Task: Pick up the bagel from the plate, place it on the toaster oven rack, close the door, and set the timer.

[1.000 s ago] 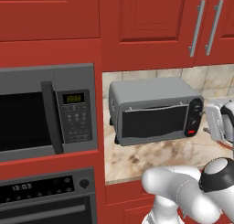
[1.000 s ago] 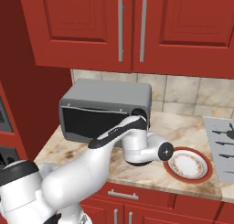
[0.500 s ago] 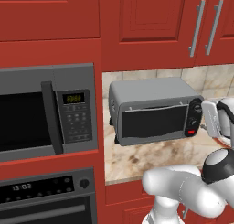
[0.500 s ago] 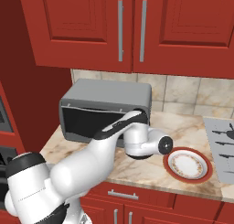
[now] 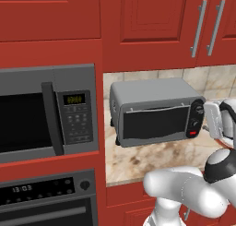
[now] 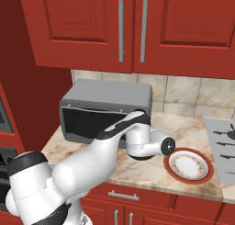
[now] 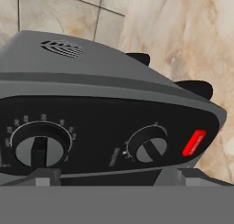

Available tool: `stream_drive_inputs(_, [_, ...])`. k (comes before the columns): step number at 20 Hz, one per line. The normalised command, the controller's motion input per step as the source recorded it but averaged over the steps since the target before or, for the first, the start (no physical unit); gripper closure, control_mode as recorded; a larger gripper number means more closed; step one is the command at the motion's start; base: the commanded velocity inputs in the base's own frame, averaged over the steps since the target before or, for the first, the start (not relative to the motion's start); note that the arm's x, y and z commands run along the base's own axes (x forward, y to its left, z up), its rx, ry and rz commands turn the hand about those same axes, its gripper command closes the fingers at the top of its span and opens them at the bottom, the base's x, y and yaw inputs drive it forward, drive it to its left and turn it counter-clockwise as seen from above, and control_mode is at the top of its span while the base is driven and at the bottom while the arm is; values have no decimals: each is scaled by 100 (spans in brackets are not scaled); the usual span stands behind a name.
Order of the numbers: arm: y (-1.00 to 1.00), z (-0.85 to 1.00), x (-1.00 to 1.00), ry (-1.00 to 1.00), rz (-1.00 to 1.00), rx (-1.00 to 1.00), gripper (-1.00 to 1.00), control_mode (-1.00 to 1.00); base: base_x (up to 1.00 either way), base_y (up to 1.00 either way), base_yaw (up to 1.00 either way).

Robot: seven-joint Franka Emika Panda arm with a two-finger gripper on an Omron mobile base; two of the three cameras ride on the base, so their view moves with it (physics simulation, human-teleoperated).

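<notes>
Gripper faces the black control panel of the toaster oven at close range, its two grey fingertips rising at the bottom of the hand view, set wide apart with nothing between them. They sit just below the panel; whether they touch it cannot be told.

From the right base view the white arm rises at the lower left, a dark joint at its shoulder, stretches smooth and rounded across the front of the oven, and bends at a bulky wrist whose dark-capped end lies beside the plate.

Going left to right in the left base view: a built-in microwave with a grey frame, vertical handle and keypad; then the toaster oven, a boxy grey metal case on the marbled beige counter. Its door, a dark glass panel with a thin silver handle bar along the top edge, is closed. The white hand sits at the oven's right end.

On the panel in the hand view, a round grey knob with printed tick marks is at the left, a second knob is in the middle, and a glowing red button is at the right.

The plate, round and white with a red rim, lies on the counter to the right of the oven with no bagel on it. Red wooden cabinets with silver bar handles hang above.
</notes>
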Motion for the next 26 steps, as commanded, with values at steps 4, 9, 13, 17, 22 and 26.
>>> stream_drive_inputs(4, [0,-30,-2,-9,0,-3,-100,-100,0,0,0])
stream_drive_inputs(9, [0,-43,3,-7,2,-4,-100,-100,0,0,0])
stream_drive_inputs(13, [0,-8,28,-2,5,0,-100,-100,0,0,0])
stream_drive_inputs(17, [0,0,46,0,3,0,-100,-100,0,0,0])
stream_drive_inputs(22, [-13,-11,12,0,0,0,-100,-100,0,0,0])
stream_drive_inputs(26, [-7,-16,4,0,0,0,-100,-100,0,0,0])
